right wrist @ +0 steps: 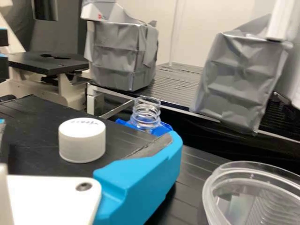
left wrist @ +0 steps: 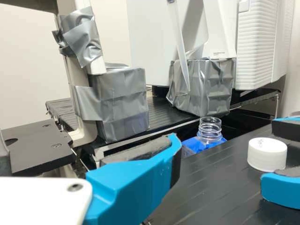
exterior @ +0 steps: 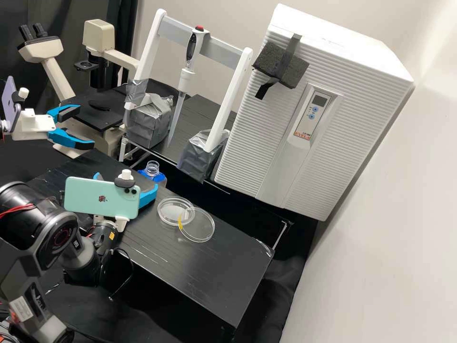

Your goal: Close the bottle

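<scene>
The clear bottle [exterior: 152, 170] with a blue body stands uncapped just past the bench's far edge, also seen as the bottle [left wrist: 209, 129] and the bottle [right wrist: 146, 112]. Its white cap [exterior: 126, 174] stands upright on the black bench [exterior: 209, 267]. My right gripper [exterior: 124, 185] is open, with one blue finger [right wrist: 140, 178] on each side of the cap [right wrist: 82, 139] and a gap to each. In the left wrist view these fingers [left wrist: 281, 187] flank the cap [left wrist: 267, 153]. My left gripper [exterior: 83, 127] hangs open at the far left by the microscope, its finger [left wrist: 136, 183] holding nothing.
Two clear petri dishes [exterior: 185, 216] overlap on the bench right of the right gripper. Behind the bottle a pipette [exterior: 188, 62] hangs on a white stand with duct-taped feet [exterior: 147, 119]. A large white machine [exterior: 309, 109] fills the right; a microscope [exterior: 95, 47] stands back left.
</scene>
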Available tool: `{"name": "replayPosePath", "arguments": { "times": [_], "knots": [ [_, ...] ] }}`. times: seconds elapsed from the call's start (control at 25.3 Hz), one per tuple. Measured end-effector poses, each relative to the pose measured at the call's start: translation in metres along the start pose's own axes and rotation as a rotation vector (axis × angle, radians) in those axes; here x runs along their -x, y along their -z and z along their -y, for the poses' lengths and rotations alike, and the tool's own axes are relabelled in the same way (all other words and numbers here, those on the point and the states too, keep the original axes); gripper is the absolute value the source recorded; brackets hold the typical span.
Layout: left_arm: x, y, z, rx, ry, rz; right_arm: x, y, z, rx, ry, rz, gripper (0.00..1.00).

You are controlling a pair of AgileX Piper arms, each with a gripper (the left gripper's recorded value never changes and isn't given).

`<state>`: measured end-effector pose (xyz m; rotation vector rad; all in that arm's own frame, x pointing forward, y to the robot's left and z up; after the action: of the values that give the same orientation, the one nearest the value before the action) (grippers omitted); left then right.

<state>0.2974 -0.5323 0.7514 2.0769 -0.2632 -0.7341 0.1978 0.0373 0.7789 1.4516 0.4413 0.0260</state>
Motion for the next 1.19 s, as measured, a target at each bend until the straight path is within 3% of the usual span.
{"name": "replayPosePath", "arguments": {
  "times": [0.28, 0.51, 0.67, 1.19],
  "knots": [
    [-0.0023, 0.0006, -0.0029, -0.005, -0.006, -0.001, 0.004, -0.0005, 0.002, 0.015, 0.024, -0.021, 0.0],
    [-0.0035, 0.0008, -0.0046, -0.008, -0.012, 0.0, 0.0054, -0.0004, 0.0029, 0.015, 0.034, -0.032, 0.0],
    [-0.0035, 0.0008, -0.0046, -0.008, -0.012, 0.0, 0.0058, 0.0001, 0.0038, -0.001, 0.043, -0.037, 0.0],
    [-0.0067, -0.0007, -0.0082, -0.014, -0.024, 0.009, 0.0062, 0.0003, 0.0045, 0.004, 0.055, -0.045, 0.0]
  ]
}}
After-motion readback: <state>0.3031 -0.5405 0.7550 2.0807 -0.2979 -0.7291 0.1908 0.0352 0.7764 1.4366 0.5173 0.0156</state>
